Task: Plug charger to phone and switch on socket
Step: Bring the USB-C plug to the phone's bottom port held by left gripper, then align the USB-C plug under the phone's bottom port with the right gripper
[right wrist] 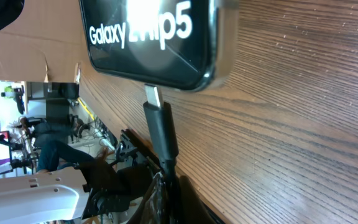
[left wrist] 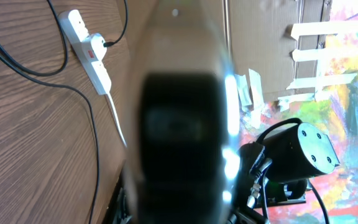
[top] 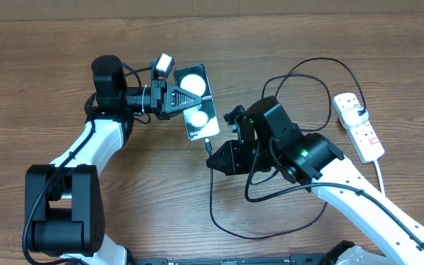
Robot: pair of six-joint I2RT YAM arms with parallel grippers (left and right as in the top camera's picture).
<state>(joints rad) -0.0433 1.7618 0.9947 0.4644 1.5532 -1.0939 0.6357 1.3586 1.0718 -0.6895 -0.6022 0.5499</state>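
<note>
The phone (top: 197, 103) is a glossy black slab with two white glares, held tilted above the table. My left gripper (top: 169, 96) is shut on the middle of its left side. In the left wrist view the phone (left wrist: 179, 143) is a dark blur close to the lens. My right gripper (top: 216, 157) is shut on the plug end of the charger (top: 209, 145). In the right wrist view the plug's metal tip (right wrist: 152, 95) touches the phone's lower edge (right wrist: 166, 78); I cannot tell how far it is in. The socket (top: 358, 125) lies at the right.
The black cable (top: 234, 224) loops across the table in front of and behind my right arm, and runs to the socket (left wrist: 89, 48), where its other end is plugged in. The strip's white cord (top: 380, 173) trails toward the front right.
</note>
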